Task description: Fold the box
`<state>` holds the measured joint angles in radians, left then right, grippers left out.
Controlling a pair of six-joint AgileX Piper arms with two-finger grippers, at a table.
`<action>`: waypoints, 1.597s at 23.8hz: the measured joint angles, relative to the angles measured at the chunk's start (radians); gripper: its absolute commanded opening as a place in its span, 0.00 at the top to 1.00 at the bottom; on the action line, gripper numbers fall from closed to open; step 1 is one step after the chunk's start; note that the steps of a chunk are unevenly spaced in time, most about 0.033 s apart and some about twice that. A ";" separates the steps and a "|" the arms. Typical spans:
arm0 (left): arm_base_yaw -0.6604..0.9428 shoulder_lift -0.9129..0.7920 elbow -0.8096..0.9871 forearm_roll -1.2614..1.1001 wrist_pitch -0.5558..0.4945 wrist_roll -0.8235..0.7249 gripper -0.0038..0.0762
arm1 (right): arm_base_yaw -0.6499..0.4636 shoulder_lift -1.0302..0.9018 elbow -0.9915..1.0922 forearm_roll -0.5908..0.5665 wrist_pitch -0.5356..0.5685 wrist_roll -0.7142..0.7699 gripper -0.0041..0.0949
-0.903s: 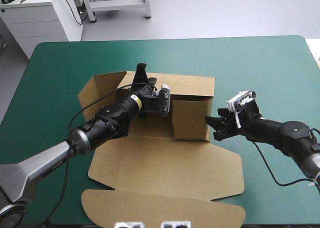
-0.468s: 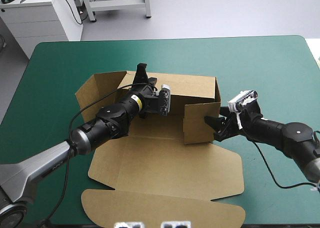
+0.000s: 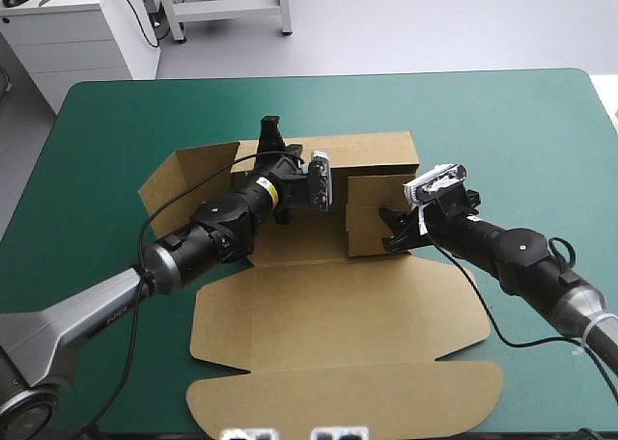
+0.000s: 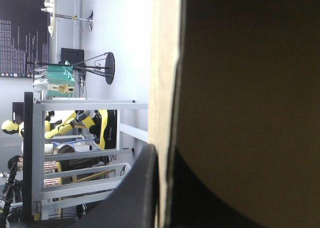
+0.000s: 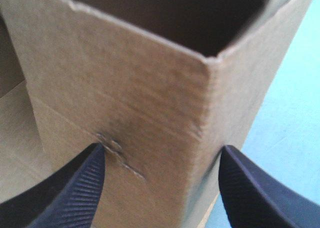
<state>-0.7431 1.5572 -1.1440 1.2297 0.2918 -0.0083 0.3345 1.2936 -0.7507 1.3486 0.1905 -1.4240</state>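
Gripping a raised wall of the brown box [image 3: 328, 315] with the left fingers [image 4: 142, 188], all but closed on the board's top edge. Straddling an upright corner of the same box with the right fingers [image 5: 75, 188], spread well apart, one to each side of it. Resting on the teal-green worktop [image 3: 502, 122], walls up between the two pairs of fingers, lid panel and rounded flap lying flat in front of the right fingers, toward the near edge.
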 measured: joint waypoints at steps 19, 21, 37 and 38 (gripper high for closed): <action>-0.006 -0.035 0.052 -0.003 -0.025 -0.003 0.96 | 0.013 0.084 -0.068 -0.008 -0.125 0.004 0.98; -0.006 -0.043 0.059 -0.004 -0.034 -0.003 0.96 | 0.013 0.082 -0.068 -0.008 -0.122 0.004 0.98; -0.006 -0.050 0.062 0.004 -0.018 0.000 0.96 | -0.051 -0.236 -0.075 -0.750 0.417 0.733 0.17; -0.006 -0.050 0.062 0.009 -0.019 0.000 0.96 | -0.060 -0.265 -0.077 -0.794 0.430 0.773 0.17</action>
<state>-0.7496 1.5069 -1.0823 1.2386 0.2729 -0.0080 0.2743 1.0285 -0.8272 0.5547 0.6203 -0.6511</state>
